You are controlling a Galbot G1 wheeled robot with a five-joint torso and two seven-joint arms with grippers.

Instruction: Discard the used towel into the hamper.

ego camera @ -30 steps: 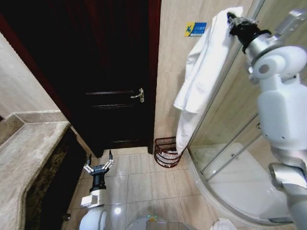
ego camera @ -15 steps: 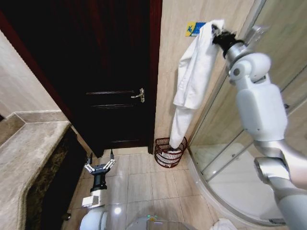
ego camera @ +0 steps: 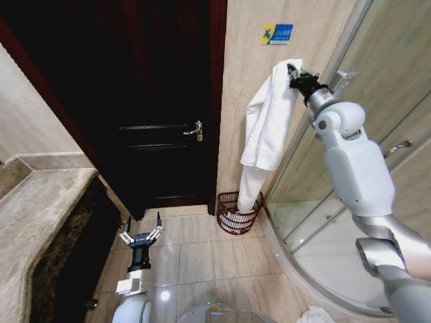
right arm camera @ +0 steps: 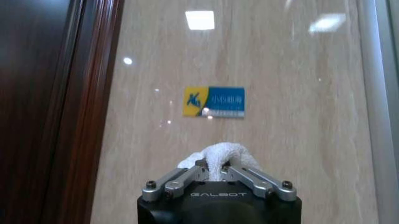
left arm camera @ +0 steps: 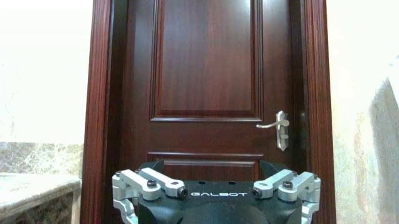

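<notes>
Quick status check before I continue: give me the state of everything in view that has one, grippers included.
Right gripper: raised high by the wall, shut on the towel.
Towel: hanging full length from the right gripper, lower end dipping into the hamper.
Hamper: upright on the floor tiles, beside the shower enclosure.
Left gripper: at about counter height, open, holding nothing.
Door: closed, handle level.

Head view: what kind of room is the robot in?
Most likely a bathroom. A glass shower stands beside a tiled floor, the right gripper holds up a white towel over a small hamper, and a stone counter runs along one side.
</notes>
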